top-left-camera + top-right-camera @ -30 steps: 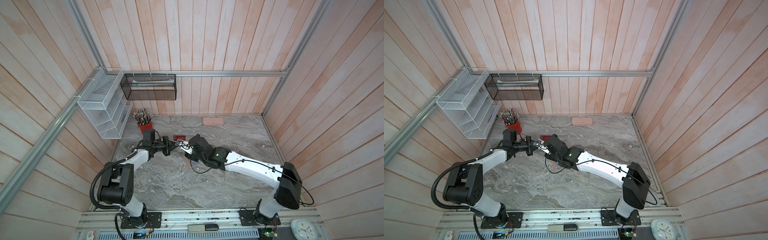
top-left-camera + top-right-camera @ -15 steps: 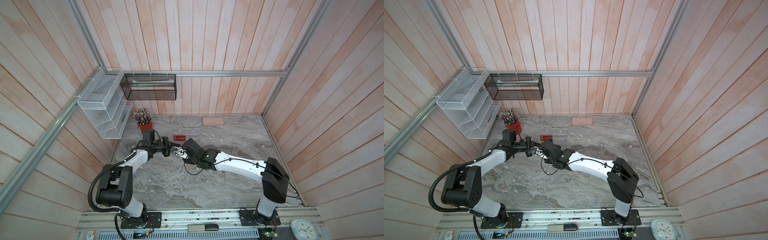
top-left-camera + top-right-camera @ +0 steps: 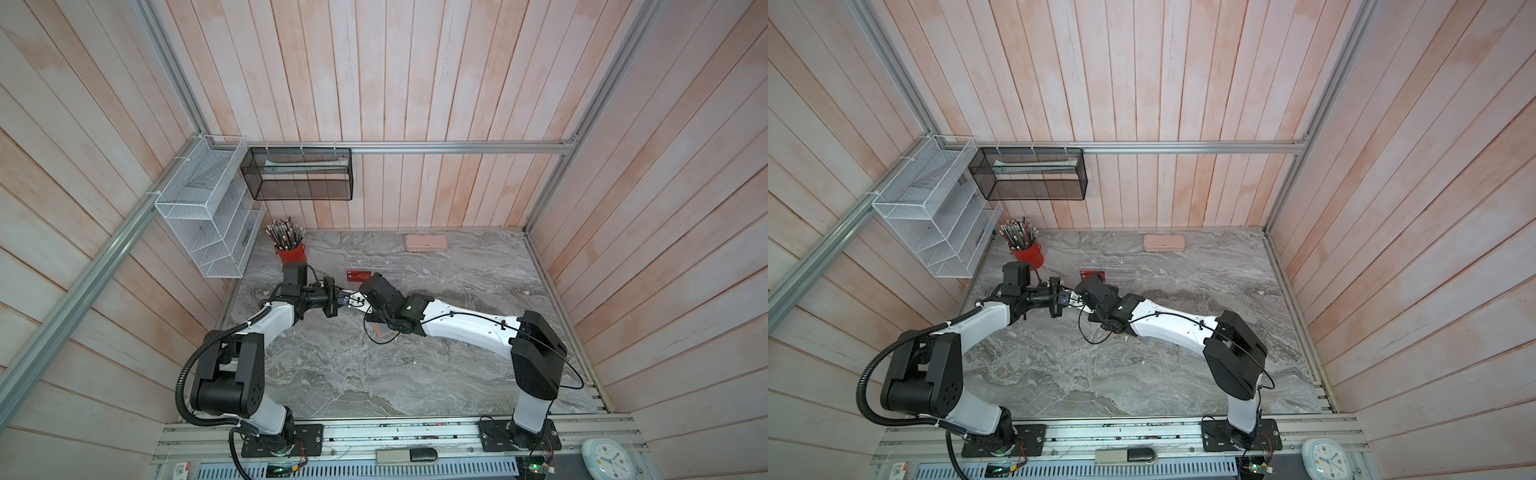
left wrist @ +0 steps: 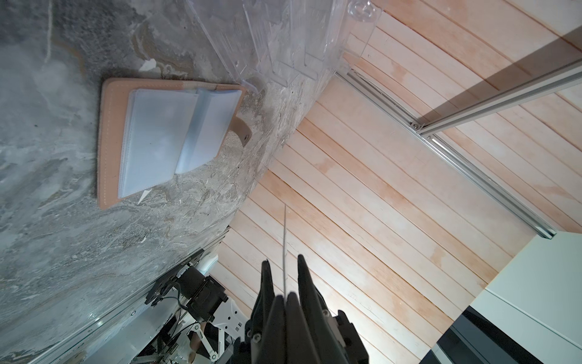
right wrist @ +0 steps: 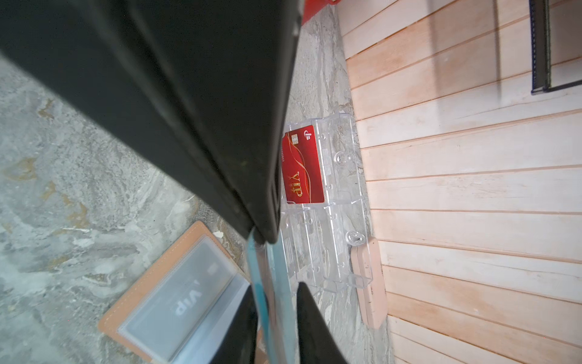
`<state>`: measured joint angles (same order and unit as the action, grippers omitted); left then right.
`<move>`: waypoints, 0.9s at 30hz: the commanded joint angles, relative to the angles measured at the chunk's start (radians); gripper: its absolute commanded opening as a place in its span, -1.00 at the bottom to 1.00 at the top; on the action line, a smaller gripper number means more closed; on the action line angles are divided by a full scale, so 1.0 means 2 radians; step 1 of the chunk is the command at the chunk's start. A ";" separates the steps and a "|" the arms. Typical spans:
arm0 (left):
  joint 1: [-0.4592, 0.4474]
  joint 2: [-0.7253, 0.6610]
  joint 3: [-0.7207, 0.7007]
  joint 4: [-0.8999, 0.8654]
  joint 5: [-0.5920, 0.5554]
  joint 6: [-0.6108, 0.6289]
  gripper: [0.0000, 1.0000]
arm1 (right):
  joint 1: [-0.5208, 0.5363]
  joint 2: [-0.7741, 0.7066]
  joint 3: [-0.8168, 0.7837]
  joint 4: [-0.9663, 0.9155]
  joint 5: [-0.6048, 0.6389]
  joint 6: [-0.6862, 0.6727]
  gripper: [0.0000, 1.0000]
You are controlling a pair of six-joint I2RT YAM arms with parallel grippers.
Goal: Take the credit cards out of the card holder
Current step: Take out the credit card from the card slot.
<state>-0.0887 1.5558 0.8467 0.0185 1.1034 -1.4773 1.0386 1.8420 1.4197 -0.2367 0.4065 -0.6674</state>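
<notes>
One teal card [image 5: 255,268]: left gripper [image 5: 263,237] clamps its end, right gripper [image 5: 276,286] straddles it with jaws slightly apart.

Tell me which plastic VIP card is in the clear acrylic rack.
The red plastic card, lying in the clear acrylic rack. The light blue card is pinched in the left gripper; a third card shows through the tan leather card holder's sleeve.

I see the tan leather card holder [image 4: 167,138] on the grey marble table [image 4: 47,220], before the clear acrylic rack [image 5: 337,195] holding the red plastic card [image 5: 302,165]; pale pink case [image 5: 371,283] behind.
</notes>
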 commanded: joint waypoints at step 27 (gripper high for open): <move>0.017 0.010 0.004 -0.011 0.013 0.036 -0.56 | -0.001 0.021 0.030 0.000 -0.039 0.005 -1.00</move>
<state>-0.0647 1.5589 0.8471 0.0090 1.1217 -1.4345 1.0370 1.8889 1.4616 -0.2386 0.3634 -0.6800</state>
